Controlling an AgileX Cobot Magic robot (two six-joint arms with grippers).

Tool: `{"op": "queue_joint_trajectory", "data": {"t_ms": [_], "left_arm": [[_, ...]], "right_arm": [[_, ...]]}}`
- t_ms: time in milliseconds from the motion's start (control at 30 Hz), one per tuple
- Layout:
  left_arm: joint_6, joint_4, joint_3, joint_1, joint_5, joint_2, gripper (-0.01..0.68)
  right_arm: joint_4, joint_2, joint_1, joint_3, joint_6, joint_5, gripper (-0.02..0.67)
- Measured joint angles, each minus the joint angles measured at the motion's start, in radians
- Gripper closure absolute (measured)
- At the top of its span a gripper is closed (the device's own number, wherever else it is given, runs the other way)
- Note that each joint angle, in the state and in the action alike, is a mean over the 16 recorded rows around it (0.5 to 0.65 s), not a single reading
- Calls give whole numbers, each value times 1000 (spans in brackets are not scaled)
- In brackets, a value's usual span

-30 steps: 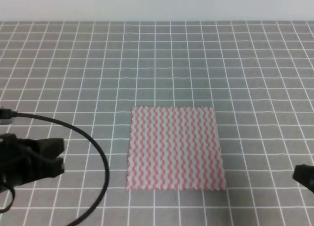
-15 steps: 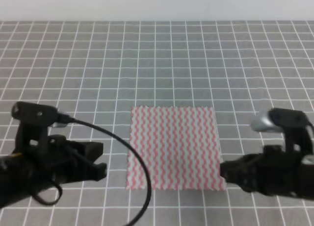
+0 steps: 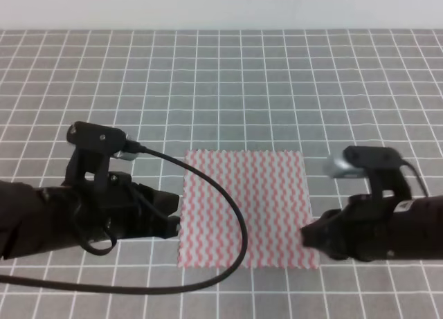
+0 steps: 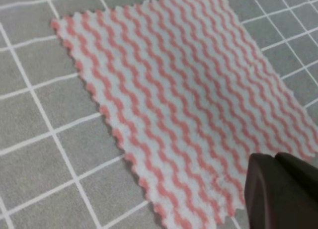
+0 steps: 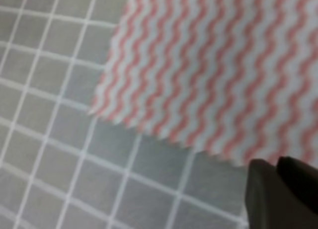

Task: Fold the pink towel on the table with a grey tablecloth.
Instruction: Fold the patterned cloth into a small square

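The pink towel (image 3: 246,194) lies flat and unfolded on the table with a grey tablecloth (image 3: 221,90). My left gripper (image 3: 176,219) hovers at the towel's left edge near its front corner. My right gripper (image 3: 305,237) is over the front right corner. In the left wrist view the towel (image 4: 184,100) spreads ahead, and the left gripper (image 4: 274,162) shows dark fingers pressed together at the bottom right. The right wrist view shows the towel's jagged corner (image 5: 213,75), with the right gripper (image 5: 276,165) shut and holding nothing.
A black cable (image 3: 232,215) from the left arm loops over the towel's front left part and down onto the cloth. The white back wall (image 3: 221,7) bounds the far edge of the table. Grid cloth (image 4: 39,139) surrounds the towel on all sides.
Both arms have swung in from the frame's outer edges toward the towel's front corners. The cable now drapes across the towel. The towel has not moved.
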Motion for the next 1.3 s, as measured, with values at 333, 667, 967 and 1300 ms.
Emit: {"op": "queue_joint_trajectory", "data": {"t_ms": [333,667,967,1300], "left_arm": [[29,-7,-6,0,18,14,676],[36,-6,-6,0,15,17,677],[44,-7,-6,0,15,16,677],[54,-8,-6,0,18,13,676]], "right_arm": [[-16,38,-86,-1,80,63,407],[-6,143,-97,-3,96,72,367],[14,210,-97,-5,93,48,366],[115,244,-97,-5,6,40,387]]}}
